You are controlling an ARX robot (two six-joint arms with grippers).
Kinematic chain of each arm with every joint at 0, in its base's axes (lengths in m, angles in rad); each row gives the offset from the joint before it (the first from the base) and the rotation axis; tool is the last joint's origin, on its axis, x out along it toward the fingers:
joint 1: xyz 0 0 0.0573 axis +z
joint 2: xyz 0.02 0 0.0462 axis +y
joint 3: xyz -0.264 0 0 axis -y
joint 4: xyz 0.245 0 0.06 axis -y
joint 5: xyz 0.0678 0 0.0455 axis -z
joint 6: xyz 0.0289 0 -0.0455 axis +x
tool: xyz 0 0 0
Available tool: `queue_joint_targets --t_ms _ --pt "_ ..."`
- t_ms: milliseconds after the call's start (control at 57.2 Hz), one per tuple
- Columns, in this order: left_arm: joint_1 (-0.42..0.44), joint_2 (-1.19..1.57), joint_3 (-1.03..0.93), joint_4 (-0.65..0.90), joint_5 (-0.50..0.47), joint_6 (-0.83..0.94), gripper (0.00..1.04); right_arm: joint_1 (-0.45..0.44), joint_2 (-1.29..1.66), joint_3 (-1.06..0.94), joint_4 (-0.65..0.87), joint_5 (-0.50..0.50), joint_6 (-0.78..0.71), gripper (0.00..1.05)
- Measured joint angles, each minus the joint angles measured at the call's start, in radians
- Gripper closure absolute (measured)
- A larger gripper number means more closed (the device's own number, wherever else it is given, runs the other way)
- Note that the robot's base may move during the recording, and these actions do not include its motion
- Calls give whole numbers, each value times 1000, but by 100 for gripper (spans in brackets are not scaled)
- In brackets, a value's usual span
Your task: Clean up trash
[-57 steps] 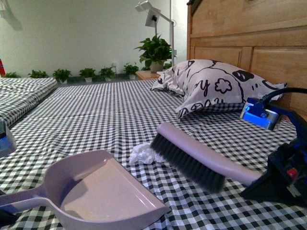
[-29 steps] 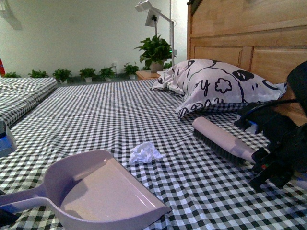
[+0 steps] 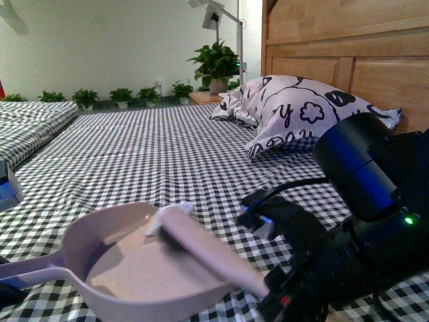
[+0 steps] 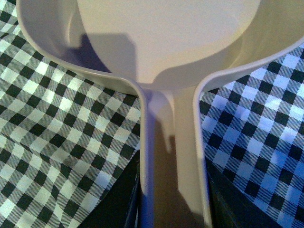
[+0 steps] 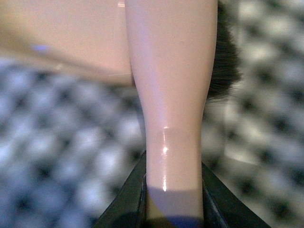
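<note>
A: In the front view, what are you seeing on the checked bedspread [image 3: 134, 154]?

B: You are looking at the lilac dustpan [image 3: 127, 268] lying low at the near left, its handle running off toward the left edge. The brush [image 3: 208, 251] is reaching across the pan's open mouth, its head blurred over the pan floor. A small white scrap, the trash [image 3: 164, 218], is showing at the brush tip, just inside the pan's far rim; blur is keeping you from telling whether it is resting on the floor or the rim. The right arm [image 3: 355, 221] is filling the near right. The patterned pillow [image 3: 301, 114] is lying against the wooden headboard [image 3: 348, 47], well apart from the pan.

A: And in the left wrist view?

B: You are seeing the left gripper [image 4: 173, 209] clamping the dustpan handle [image 4: 173, 156], one dark finger pressing on each side. The pan's bowl is opening beyond it over the checked cloth. The trash is not showing here.

A: In the right wrist view?

B: You are seeing the right gripper [image 5: 173, 204] gripping the brush handle [image 5: 173, 109], dark fingers sitting tight on both sides. Dark bristles [image 5: 225, 61] are sticking out beside the handle, with the pan's pale surface beyond. The cloth is out of focus.
</note>
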State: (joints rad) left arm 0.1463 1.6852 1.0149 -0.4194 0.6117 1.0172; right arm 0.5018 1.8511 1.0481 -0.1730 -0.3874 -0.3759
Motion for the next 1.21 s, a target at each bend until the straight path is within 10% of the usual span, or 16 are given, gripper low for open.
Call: queue_joint_targets --t_ms 175,699,804,1206 --pt "-1 0 0 0 2 7 77 -25 -97 -3 -209 -252 -75 85" --pt "-2 0 0 0 1 6 77 -219 -119 -4 157 196 34 85" --pt "-1 -41 -130 390 -61 -204 77 -274 -187 -25 190 224 140 85" --pt "57 -243 -180 695 -233 -587 77 -449 -633 -61 -12 -150 261 85"
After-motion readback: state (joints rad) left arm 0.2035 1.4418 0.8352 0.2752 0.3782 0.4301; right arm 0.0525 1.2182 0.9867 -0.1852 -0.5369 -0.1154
